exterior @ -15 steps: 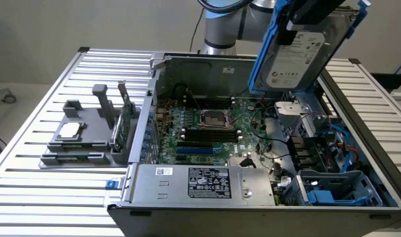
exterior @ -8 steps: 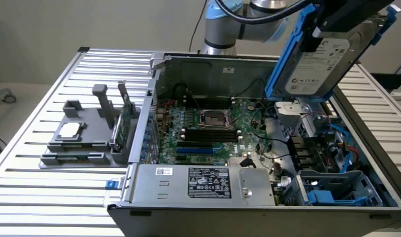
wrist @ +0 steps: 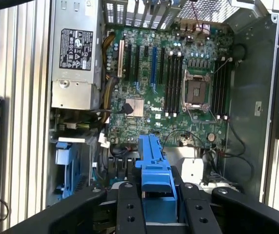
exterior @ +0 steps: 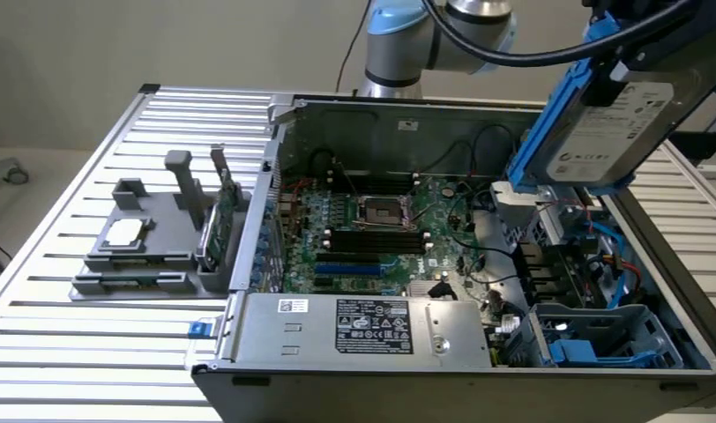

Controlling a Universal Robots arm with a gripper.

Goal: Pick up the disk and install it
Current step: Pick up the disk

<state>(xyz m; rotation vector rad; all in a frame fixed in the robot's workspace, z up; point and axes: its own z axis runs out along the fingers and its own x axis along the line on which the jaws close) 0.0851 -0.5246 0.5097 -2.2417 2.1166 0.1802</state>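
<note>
The disk (exterior: 605, 123), a silver-grey drive with a white label in a bright blue carrier frame, hangs tilted on edge above the open computer case (exterior: 290, 176), at the exterior view's upper right. My gripper (exterior: 631, 70) is shut on its upper end. In the wrist view the blue carrier (wrist: 155, 165) sticks out between my two black fingers (wrist: 129, 207), with the motherboard (wrist: 169, 87) below. A blue drive cage (exterior: 605, 339) sits in the case's near corner on the exterior view's right, below the disk.
The power supply (exterior: 370, 326) fills the case's near side. Cables (exterior: 499, 264) run between the motherboard and the drive cage. A grey fixture (exterior: 146, 256) on the slatted table (exterior: 87, 352) holds a small silver chip (exterior: 125, 231) and a green card (exterior: 227, 220).
</note>
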